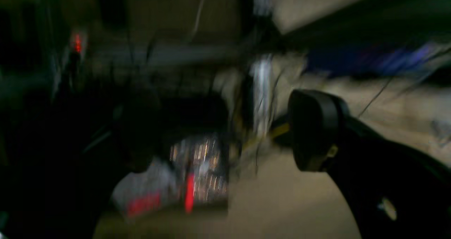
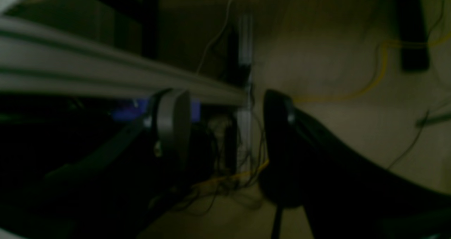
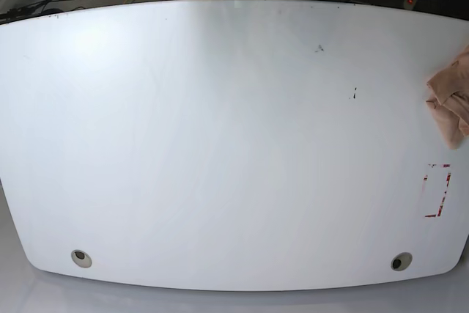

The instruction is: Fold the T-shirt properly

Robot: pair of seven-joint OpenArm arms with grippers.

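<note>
Peach cloth, the T-shirt (image 3: 449, 104), lies bunched in a crumpled heap at the three o'clock edge of the white surface (image 3: 220, 144), partly cut off by the frame. Just below it, toward four o'clock, sits a red-edged rectangle marking (image 3: 437, 190), and two round holes (image 3: 81, 258) show near the front corners at seven and five o'clock. Neither arm appears over the surface in the base view. From the left wrist view, badly blurred, the left gripper (image 1: 225, 133) has its fingers spread wide apart with nothing between them. The right gripper (image 2: 225, 126) also shows fingers apart, holding nothing, with a grey rail (image 2: 105, 77) and yellow cable (image 2: 377, 73) beyond.
</note>
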